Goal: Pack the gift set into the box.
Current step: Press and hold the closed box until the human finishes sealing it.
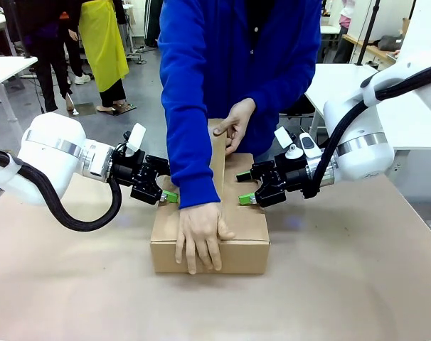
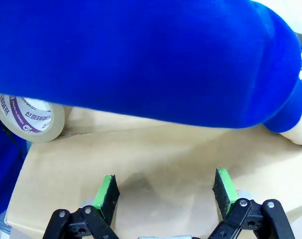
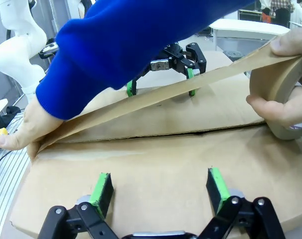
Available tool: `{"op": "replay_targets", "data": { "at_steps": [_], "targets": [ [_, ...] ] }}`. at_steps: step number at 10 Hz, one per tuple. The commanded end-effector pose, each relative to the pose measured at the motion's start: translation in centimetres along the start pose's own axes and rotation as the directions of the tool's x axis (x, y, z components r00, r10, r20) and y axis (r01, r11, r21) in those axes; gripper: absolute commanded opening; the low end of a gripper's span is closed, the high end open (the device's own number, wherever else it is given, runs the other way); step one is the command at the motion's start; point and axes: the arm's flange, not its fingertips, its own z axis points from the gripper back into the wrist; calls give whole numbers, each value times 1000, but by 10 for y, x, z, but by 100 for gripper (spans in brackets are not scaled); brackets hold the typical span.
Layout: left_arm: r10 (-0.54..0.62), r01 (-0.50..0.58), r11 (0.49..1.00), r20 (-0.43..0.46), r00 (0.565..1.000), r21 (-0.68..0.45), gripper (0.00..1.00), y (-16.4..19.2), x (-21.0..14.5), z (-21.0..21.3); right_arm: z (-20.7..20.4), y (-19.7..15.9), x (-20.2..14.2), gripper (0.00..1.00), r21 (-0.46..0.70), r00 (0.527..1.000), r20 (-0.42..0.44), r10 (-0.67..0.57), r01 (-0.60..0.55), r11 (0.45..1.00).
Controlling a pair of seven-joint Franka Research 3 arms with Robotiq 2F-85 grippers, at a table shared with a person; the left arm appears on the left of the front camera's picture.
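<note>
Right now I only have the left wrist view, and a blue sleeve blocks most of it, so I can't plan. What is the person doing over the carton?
Observer: Taping it shut. One hand presses the tape's end onto the near edge of the carton.
Operator: And the other hand?
Observer: That other hand holds the tape roll at the far side, with the strip stretched above the flap seam.
Operator: Where's the right gripper?
Observer: The right gripper is open over the carton's right side.

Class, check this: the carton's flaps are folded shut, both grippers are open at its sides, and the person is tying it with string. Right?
Not quite. The person is stretching brown tape from a roll along the seam, as the right wrist view shows. The box is shut, and the left gripper and right gripper are open beside it.
</note>
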Motion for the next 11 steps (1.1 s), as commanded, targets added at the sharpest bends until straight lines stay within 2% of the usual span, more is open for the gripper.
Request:
{"op": "replay_targets", "data": {
  "at_steps": [1,11],
  "targets": [
    [-9,9,1000,2,1000,0,100,-1,-2,1,-3,0,-1,100,-7,1000,-7,-4,4,1000],
    [-9,9,1000,2,1000,0,100,-1,-2,1,-3,0,-1,100,-7,1000,-7,-4,4,1000]
  ]
}}
